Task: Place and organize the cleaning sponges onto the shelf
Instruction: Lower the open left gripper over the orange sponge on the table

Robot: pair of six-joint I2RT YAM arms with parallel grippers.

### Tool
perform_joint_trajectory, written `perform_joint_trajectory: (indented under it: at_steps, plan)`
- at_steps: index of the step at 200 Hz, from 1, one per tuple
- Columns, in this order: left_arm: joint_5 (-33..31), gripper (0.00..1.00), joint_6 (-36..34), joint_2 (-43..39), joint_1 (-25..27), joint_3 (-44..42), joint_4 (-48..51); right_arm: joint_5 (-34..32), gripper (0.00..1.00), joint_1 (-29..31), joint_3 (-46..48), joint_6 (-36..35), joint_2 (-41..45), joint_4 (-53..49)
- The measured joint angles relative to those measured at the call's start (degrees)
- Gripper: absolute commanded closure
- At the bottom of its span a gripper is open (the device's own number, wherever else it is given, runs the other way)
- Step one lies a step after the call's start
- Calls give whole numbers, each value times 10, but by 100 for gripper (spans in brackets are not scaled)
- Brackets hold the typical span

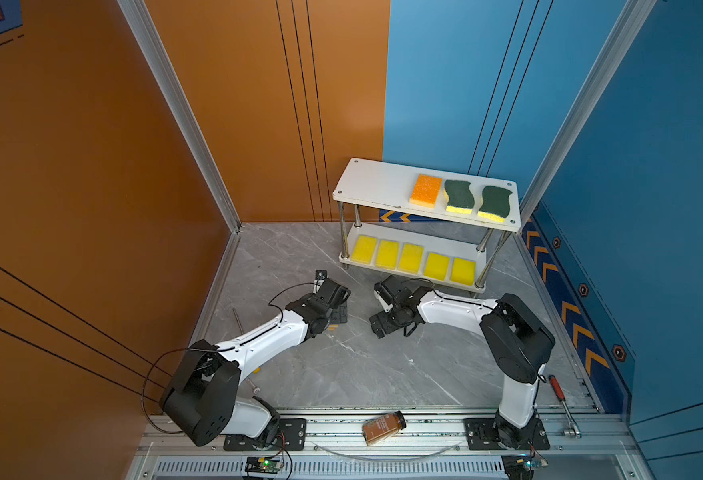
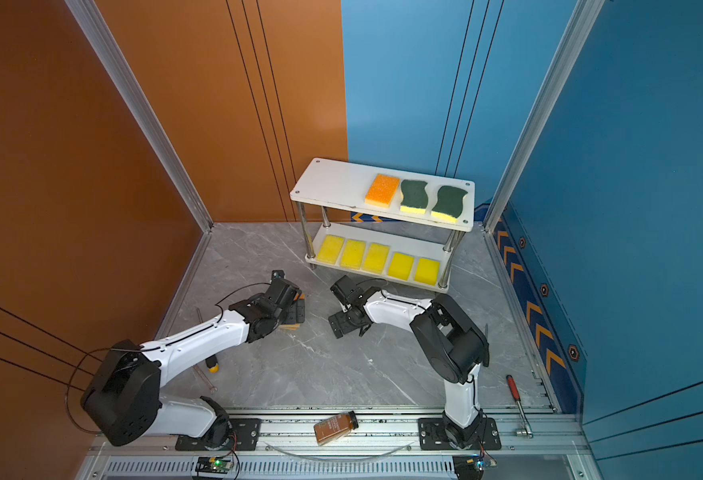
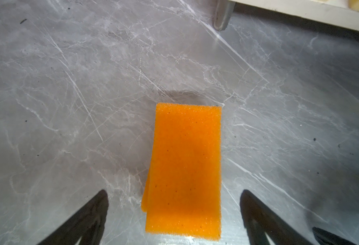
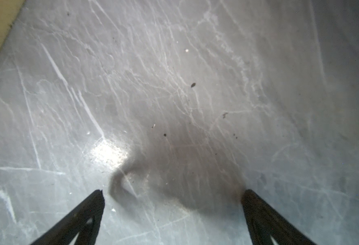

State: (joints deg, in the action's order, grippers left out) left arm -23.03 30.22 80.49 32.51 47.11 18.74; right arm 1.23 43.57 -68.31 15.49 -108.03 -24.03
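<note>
**Eight sponges shelved, orange still on the tabletop**

The shelf (image 1: 376,179) stands at the back of the grey marble tabletop (image 1: 341,365). Its lower board carries a row of five yellow sponges (image 1: 411,257). Its upper board carries an orange-topped sponge (image 1: 425,190) and two wavy green-topped sponges (image 1: 460,196) on its right half, and the left half is bare. So most of the job looks done.

What is left is the orange sponge (image 3: 187,161), lying flat on the marble near the shelf's front post (image 3: 221,19). An offset edge at one corner suggests a second one beneath it, though I cannot be sure.

The left gripper (image 3: 174,192) hovers over it with jaws spread wide to either side, touching nothing. The right gripper (image 4: 172,192) is likewise released and empty over bare marble, just in front of the lower board. From there its arm could crowd the route up to the free half.

A brown bottle (image 1: 384,428), a red-handled ratchet (image 1: 559,395) and a screwdriver (image 2: 212,365) lie well clear at the front.
</note>
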Motion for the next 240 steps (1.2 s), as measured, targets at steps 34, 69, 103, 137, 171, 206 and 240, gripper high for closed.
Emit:
perform_joint_trajectory:
  at_steps: [34, 69, 103, 137, 171, 206, 240]
  plan:
    - [12, 2, -7, 10, -3, -6, -5, 0, 0, 0, 0, 0, 0, 0]
    - [21, 2, -13, 14, -2, -6, -13, 0, 0, 1, 0, 0, 0, 0]
    - [23, 2, -17, 19, 10, -12, -19, 0, 0, 1, -1, 0, -2, 0]
    - [23, 2, -19, 22, 32, -26, -29, 0, 0, 2, -4, 0, -4, 0]
    - [21, 2, -7, 22, 43, -43, -42, 0, 0, 2, -5, 0, -4, 0]
    - [12, 2, 4, 21, 43, -71, -57, 0, 0, 2, -5, 0, -5, 0]
    - [3, 2, 10, 17, 44, -91, -84, 0, 0, 3, -8, 0, -7, 0]
